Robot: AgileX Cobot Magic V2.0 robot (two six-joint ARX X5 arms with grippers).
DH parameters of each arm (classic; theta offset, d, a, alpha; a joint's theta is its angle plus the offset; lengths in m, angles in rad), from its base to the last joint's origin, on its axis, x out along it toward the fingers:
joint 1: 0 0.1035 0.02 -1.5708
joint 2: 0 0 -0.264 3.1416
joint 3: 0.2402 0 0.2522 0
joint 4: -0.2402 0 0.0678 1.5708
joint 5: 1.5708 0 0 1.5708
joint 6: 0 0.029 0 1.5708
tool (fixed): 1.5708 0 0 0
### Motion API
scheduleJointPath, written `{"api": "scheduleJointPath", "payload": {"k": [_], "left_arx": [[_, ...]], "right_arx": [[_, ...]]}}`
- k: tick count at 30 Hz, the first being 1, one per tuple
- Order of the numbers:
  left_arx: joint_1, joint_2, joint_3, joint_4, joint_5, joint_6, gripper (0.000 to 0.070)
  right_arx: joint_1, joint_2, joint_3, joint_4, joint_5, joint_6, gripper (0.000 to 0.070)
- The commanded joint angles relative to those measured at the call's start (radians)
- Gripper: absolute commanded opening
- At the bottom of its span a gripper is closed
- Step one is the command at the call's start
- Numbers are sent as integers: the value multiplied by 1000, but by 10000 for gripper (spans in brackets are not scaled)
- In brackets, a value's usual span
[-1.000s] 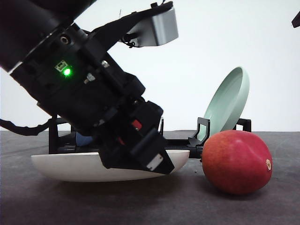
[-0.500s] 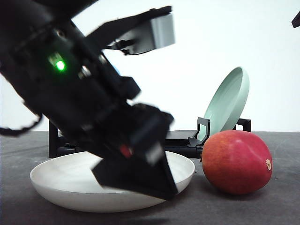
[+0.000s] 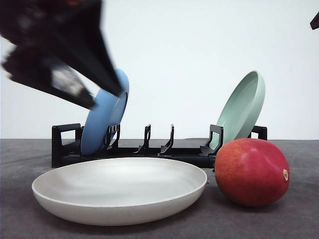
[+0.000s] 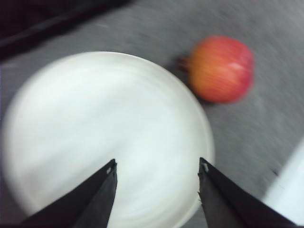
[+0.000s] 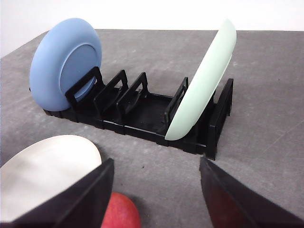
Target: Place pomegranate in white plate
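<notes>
grey table [image 3: 299,224], blurred left hand [image 4: 156,190], pomegranate [image 3: 252,172]

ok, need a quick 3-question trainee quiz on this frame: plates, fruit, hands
1. True or false: the pomegranate already lies in the white plate.
2. Which plate stands in the black rack at the end nearest the pomegranate: A) blue plate B) pale green plate?
3. Fill in: the left hand hangs over the white plate with its fingers ____.

Key
1. False. It rests on the grey table beside the plate.
2. B.
3. Open, holding nothing.
</notes>
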Motion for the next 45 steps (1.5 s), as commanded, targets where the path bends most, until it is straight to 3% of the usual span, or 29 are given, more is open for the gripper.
{"api": "scheduleJointPath", "payload": {"k": [1,4,8,15,18,26,32,35,41,45], "left_arx": [[58,-25,13,-26,1,-7,325],[172,-80,13,-77,1,18,325],[311,-129,13,-129,2,66,325],[453,-161,13,-152,42,68,325],[466,-161,13,-152,42,68,325],[467,-161,13,-150,42,72,319],[467,-161,13,-150,42,91,319],[467,-161,13,-150,42,91,318],[467,-161,13,-150,42,91,318],[467,-161,13,-146,42,91,314]], "right_arx": [[4,2,16,11,0,-3,361],[4,2,16,12,0,18,381],[4,2,16,11,-22,47,488],[31,64,22,2,-119,133,490],[81,130,48,-32,-87,139,491],[269,400,212,-175,128,137,496],[352,598,295,-194,135,131,510],[374,678,318,-194,135,131,600],[395,779,323,-186,132,100,633],[399,835,323,-185,132,72,694]]}}
